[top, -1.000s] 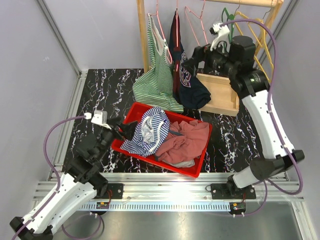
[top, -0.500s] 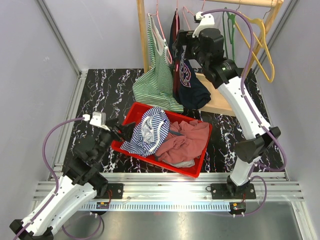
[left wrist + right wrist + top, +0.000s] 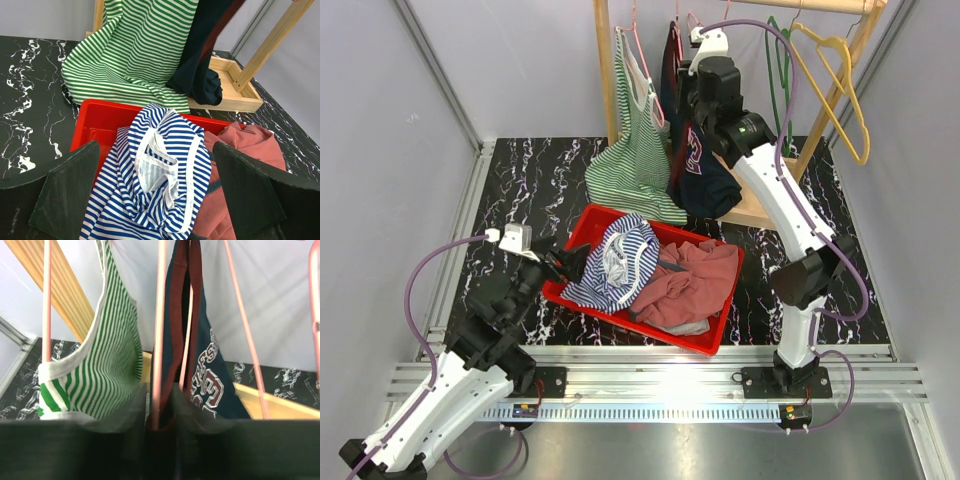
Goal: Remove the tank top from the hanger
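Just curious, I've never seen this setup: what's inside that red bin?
In the red bin, a blue-and-white striped top lies beside a crumpled rust-red garment. Anything beneath them is covered.

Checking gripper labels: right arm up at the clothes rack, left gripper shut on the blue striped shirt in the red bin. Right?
No. The left wrist view shows the left gripper open, holding nothing; the blue striped shirt lies loose in the red bin. The rest stands.

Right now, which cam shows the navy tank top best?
Top external: it shows the navy tank top nearly whole, from straps down to the bunched hem. Right wrist gives only its straps and maroon print, close up, with the bottom cut off. Left wrist catches just the dark lower part.
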Robot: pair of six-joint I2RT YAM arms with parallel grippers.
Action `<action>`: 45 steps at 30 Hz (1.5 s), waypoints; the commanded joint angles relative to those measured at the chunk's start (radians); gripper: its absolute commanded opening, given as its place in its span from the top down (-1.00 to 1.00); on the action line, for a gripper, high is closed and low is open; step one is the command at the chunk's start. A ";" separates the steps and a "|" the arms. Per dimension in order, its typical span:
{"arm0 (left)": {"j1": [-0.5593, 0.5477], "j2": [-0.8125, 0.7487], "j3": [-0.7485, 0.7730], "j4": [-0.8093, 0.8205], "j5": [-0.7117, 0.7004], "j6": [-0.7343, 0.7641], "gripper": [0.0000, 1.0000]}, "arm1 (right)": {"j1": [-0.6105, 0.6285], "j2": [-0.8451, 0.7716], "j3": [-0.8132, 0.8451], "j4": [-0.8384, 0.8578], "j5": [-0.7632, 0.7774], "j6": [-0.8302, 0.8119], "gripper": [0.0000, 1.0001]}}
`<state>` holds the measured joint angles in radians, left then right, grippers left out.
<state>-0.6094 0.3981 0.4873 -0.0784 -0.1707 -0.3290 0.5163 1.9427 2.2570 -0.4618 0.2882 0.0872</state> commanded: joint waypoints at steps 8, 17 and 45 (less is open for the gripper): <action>-0.001 -0.012 0.020 0.043 -0.018 0.031 -0.98 | 0.008 -0.042 0.099 0.078 -0.020 -0.070 1.00; -0.001 -0.012 0.017 0.075 0.007 0.028 -0.98 | 0.007 -0.082 0.234 0.046 -0.072 -0.124 1.00; -0.001 0.396 0.160 0.405 0.280 -0.145 -0.98 | 0.004 -0.654 -0.502 -0.130 -0.162 -0.214 1.00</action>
<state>-0.6094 0.7506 0.5762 0.1741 0.0391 -0.4305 0.5167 1.3792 1.8088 -0.6056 0.1379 -0.0772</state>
